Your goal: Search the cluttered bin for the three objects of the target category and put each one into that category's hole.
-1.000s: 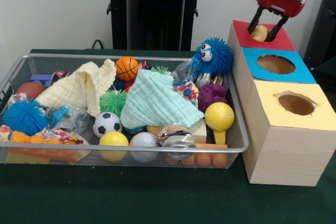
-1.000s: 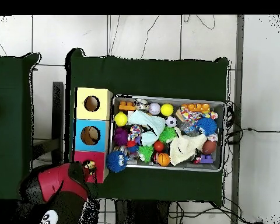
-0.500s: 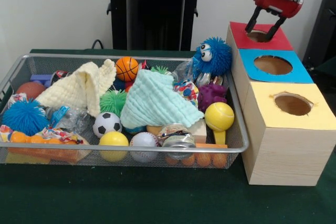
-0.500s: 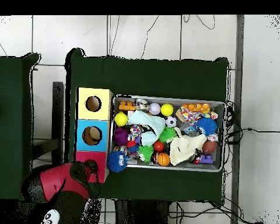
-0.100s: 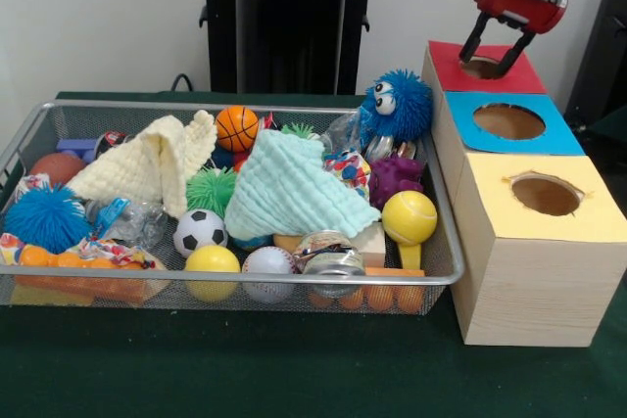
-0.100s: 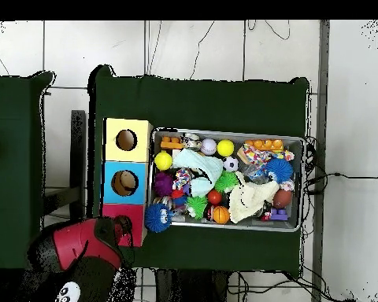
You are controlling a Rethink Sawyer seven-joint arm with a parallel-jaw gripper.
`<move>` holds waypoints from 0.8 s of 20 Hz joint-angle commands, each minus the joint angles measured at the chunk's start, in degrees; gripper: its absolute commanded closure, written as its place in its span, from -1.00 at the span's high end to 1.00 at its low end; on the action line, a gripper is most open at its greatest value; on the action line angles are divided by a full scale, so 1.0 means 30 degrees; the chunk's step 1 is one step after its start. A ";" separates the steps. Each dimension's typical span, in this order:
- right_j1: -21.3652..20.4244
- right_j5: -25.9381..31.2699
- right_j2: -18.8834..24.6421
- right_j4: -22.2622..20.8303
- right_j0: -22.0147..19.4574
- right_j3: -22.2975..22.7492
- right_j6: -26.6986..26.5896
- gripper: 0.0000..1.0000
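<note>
A table under a dark green cloth [image 5: 245, 369] carries two things. A wire bin [image 5: 39, 129] full of toys and cloths sits on it, and just beside the bin stands a wooden box [image 5: 519, 291] with three holed tops in a row, yellow, blue and red. In the overhead view the cloth [image 6: 200, 98] shows bare around both, and a second green-covered surface [image 6: 11, 157] stands apart across a gap of tiled floor [image 6: 66, 51].

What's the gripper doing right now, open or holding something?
Gripper: open, holding nothing, fingers spread just above the hole in the red box.
</note>
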 commanded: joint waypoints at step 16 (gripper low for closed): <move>-0.1492 0.2921 0.0596 -0.0619 -0.1352 -0.1366 0.0358 -1.00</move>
